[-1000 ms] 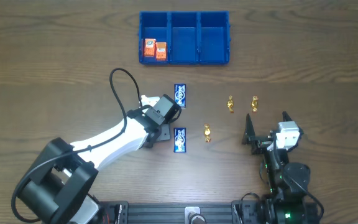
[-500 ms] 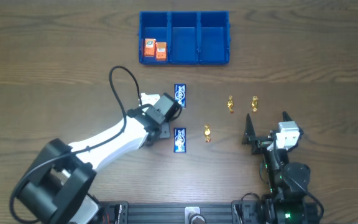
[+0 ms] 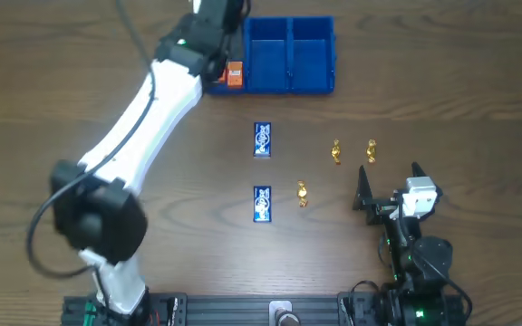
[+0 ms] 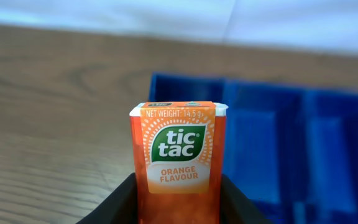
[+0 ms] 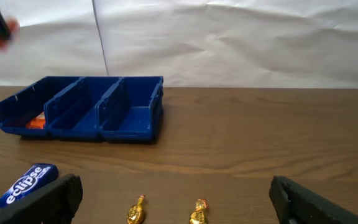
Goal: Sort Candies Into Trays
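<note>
You are looking at one blue tray [image 3: 288,89] with three bins, two blue packs [image 3: 262,139] [image 3: 262,204], three gold candies [image 3: 336,151] [image 3: 371,149] [image 3: 303,193] and at least two orange boxes [image 4: 178,152] [image 3: 235,74].

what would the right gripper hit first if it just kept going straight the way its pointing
Probably the white backdrop behind the table. The open right gripper is high enough to pass above the two gold candies just ahead.

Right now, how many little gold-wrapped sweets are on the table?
3. Two gold sweets lie side by side mid-table; the third sits beside the lower blue pack. The left arm covers part of the tray, so another could hide there.
</note>
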